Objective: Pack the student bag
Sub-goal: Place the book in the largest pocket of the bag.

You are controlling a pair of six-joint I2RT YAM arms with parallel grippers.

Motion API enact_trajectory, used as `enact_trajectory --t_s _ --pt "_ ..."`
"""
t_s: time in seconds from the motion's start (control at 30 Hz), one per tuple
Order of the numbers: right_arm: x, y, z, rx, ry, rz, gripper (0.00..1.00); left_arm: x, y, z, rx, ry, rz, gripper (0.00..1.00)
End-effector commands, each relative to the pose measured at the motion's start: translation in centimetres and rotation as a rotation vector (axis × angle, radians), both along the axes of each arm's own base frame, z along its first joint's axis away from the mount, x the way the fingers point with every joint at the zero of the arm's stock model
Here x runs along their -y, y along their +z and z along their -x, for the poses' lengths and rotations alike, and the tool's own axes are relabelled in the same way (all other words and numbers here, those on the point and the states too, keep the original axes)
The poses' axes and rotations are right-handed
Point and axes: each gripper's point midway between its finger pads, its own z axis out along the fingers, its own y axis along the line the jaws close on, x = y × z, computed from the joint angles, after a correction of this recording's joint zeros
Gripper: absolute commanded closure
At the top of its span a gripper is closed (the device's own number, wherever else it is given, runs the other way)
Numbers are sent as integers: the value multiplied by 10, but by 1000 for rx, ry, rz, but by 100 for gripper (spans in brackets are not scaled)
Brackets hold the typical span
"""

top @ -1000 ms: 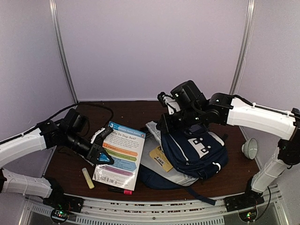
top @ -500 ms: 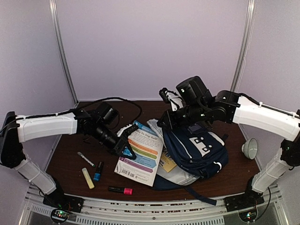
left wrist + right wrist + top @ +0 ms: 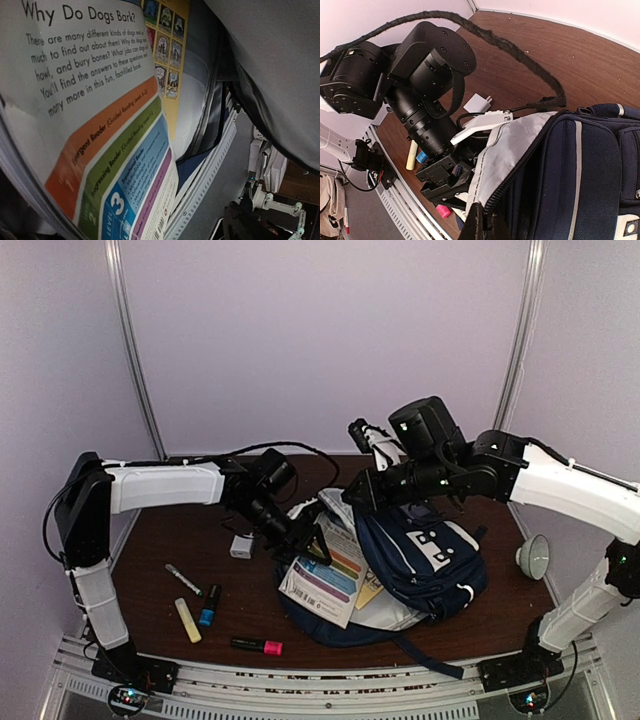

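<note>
Room to move lay mostly along the back of the tabletop [image 3: 190, 525] and down its left side. There, brown wood showed between the rear wall and a loose scatter of small things toward the front edge — a white pen [image 3: 182, 579], a yellow highlighter [image 3: 187, 620], a blue highlighter [image 3: 208, 606] and, nearest the edge, a pink highlighter [image 3: 258, 645]. A white plug [image 3: 240, 546] sat just beside the left arm's wrist, and a pale bowl [image 3: 531, 556] stood at the right edge, well apart from the rest. The student bag [image 3: 425, 560] filled the centre-right of the tabletop, its mouth turned leftward with grey lining showing. The right fingers [image 3: 362, 492] were clenched on the upper rim of that mouth and held it raised; in the right wrist view the rim ran straight into their tips. The left fingers [image 3: 308, 540] sat at the mouth, against the far edge of a book [image 3: 325, 575] titled "Why Do Dogs Bark?" that lay partly across the lining — whether they gripped it or stood spread could not be told.
</note>
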Motion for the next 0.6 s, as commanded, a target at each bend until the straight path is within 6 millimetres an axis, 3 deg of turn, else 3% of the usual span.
enact_trajectory --t_s 0.0,0.1,0.2,0.37,0.43,0.57 --pt "4 53 -6 125 -31 -137 100 -22 21 -4 133 6 -89 10" --pt "4 52 -10 134 -50 -132 100 -55 26 -9 239 68 -224 3" --pt "1 49 -15 139 -61 -132 100 -77 29 3 263 95 -260 3" --pt "-8 42 -20 135 -60 -143 100 -107 20 41 218 64 -349 19" --pt "-12 41 -21 132 -56 -151 100 -110 19 55 197 54 -352 27" --pt "-16 37 -22 125 -49 -153 100 -97 23 70 176 31 -290 34"
